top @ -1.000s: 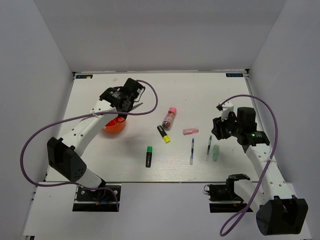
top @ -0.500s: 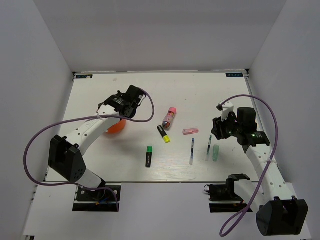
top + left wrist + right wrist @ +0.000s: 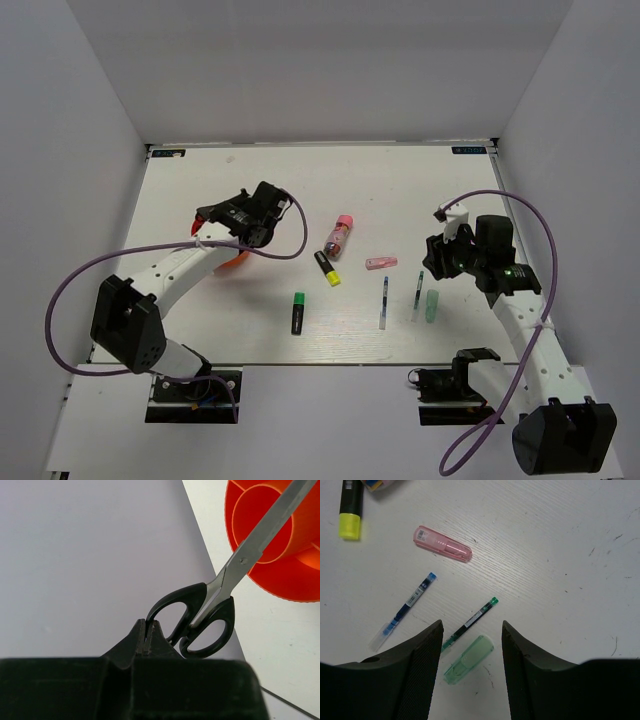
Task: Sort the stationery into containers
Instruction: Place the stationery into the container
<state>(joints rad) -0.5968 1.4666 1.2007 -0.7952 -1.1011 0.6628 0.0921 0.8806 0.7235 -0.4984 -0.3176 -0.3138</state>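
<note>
1. The scissors (image 3: 220, 587) are held blades-first over the orange organiser (image 3: 300, 580), with the handles hanging outside the rim. They look clear of the organiser to me: the left jaws are holding them up.
2. The left jaws are pinched together on a handle loop.
3. The right jaws are part open and empty above the green pen (image 3: 470, 621).

Blk-handled scissors (image 3: 227, 580) slanting, blade over red-orange organiser (image 3: 295, 582).

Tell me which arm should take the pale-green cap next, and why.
Right. The right gripper is open, and the pale-green cap shows between its fingers in the wrist view. The left gripper is shut on the scissors at the orange organiser.
</note>
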